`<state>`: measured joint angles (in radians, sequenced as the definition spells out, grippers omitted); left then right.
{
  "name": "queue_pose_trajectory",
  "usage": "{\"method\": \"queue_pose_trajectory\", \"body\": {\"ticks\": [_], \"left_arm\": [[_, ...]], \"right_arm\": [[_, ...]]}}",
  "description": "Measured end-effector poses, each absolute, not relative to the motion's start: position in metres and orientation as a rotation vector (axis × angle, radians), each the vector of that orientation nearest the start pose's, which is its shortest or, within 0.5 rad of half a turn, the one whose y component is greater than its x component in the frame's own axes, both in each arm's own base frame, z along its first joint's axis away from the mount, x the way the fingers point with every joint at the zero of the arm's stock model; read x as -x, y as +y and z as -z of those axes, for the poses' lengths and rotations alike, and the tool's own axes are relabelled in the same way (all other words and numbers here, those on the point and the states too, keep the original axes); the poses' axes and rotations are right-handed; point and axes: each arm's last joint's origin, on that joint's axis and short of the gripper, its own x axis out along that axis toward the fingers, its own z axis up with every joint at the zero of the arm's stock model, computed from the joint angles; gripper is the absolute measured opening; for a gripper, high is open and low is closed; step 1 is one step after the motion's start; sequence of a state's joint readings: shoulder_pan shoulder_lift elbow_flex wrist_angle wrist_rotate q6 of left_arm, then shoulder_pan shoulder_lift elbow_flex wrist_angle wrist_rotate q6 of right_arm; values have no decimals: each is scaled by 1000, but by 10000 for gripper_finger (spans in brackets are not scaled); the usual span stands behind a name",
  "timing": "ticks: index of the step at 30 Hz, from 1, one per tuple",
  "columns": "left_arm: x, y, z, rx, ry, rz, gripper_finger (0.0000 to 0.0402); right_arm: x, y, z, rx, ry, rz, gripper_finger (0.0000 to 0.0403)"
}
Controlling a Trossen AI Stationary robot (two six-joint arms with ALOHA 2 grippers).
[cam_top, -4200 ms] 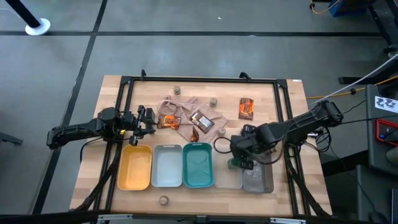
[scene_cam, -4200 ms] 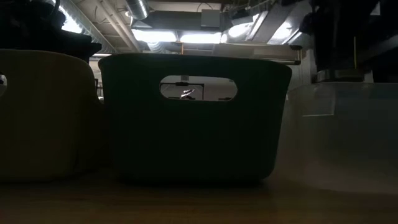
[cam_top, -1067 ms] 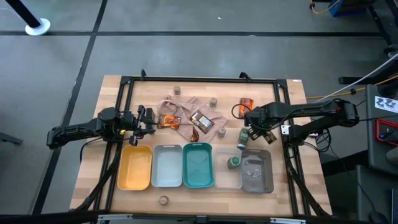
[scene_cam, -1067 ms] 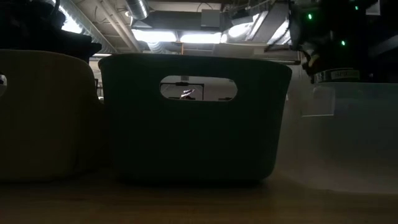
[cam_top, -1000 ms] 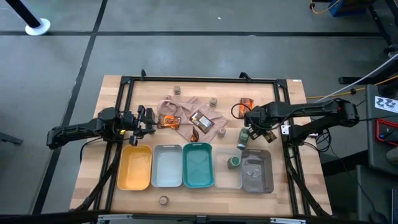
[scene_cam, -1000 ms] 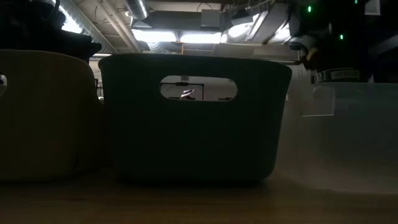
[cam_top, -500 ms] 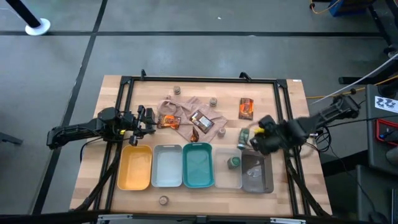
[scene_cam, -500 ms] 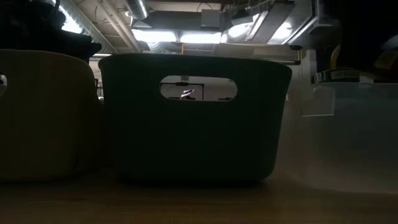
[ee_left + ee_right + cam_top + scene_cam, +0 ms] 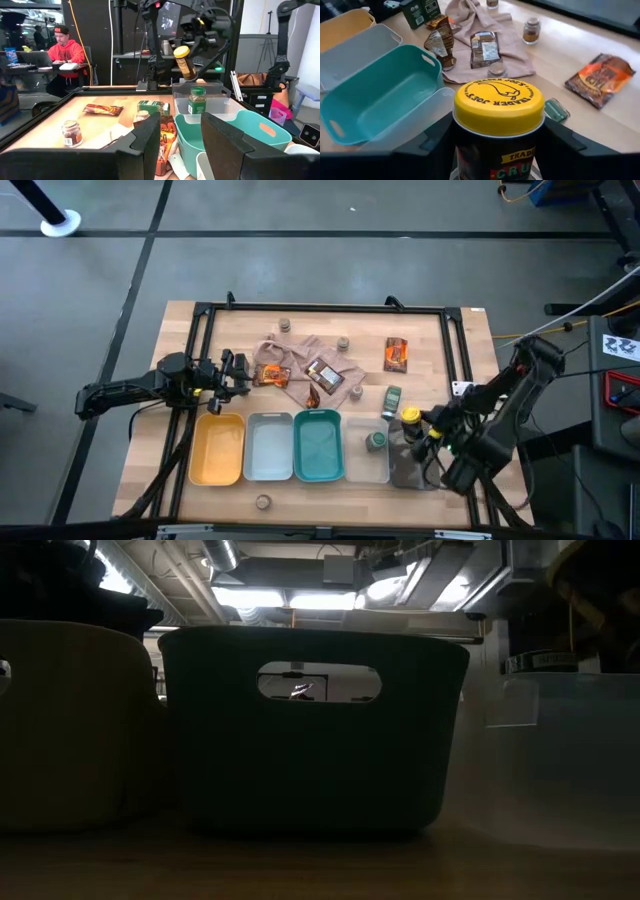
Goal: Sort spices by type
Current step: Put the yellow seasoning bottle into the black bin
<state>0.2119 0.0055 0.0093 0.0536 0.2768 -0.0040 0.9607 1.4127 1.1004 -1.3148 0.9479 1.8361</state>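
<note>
My right gripper (image 9: 497, 150) is shut on a yellow-lidded jar (image 9: 498, 107) and hangs over the near right of the table, above the grey tray (image 9: 415, 468). The left wrist view shows that jar (image 9: 183, 61) in the air. A green-lidded jar (image 9: 376, 441) stands in the clear tray (image 9: 362, 465); another green one (image 9: 392, 397) lies on the wood. Tan-lidded jars (image 9: 286, 326) and orange-brown packets (image 9: 397, 353) sit farther back. My left gripper (image 9: 235, 372) waits open at the table's left, beside the cloth (image 9: 300, 355). My right gripper pinches the yellow-lidded jar by its body just under the lid (image 9: 495, 150), one finger (image 9: 432, 145) on each side. The arm reaches in from the table's near right. The jar is lifted clear and tilted, its lid (image 9: 410, 417) facing up.
Yellow (image 9: 217, 450), pale grey (image 9: 268, 447) and teal (image 9: 318, 446) trays stand in a row along the near side. Packets (image 9: 324, 374) lie on the cloth. One jar (image 9: 263, 502) sits alone near the front edge. A black frame rail (image 9: 462, 360) runs along the table's right side.
My right gripper has moved slightly to the right and risen, carrying the yellow-lidded jar up over the grey tray. The left arm has kept still.
</note>
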Motion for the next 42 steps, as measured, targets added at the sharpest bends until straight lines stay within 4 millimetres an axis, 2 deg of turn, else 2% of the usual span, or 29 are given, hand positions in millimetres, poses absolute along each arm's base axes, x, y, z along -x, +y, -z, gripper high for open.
{"method": "queue_pose_trajectory", "body": {"ticks": [8, 14, 23, 33, 42], "left_arm": [[-96, 13, -171, -10, -56, 65, 131], [-96, 13, -171, -10, -57, 65, 131], [-96, 13, -172, -10, -57, 65, 131], [-96, 13, -172, -10, -57, 65, 131], [-96, 13, -171, -10, -57, 65, 131]], "right_arm": [[-163, 197, -218, -254, 487, 744, 215], [-169, 206, -190, -178, 495, 788, 215], [-172, 212, -173, -140, 500, 806, 215], [-157, 226, -153, -160, 448, 799, 215], [-156, 224, -133, -146, 417, 824, 215]]}}
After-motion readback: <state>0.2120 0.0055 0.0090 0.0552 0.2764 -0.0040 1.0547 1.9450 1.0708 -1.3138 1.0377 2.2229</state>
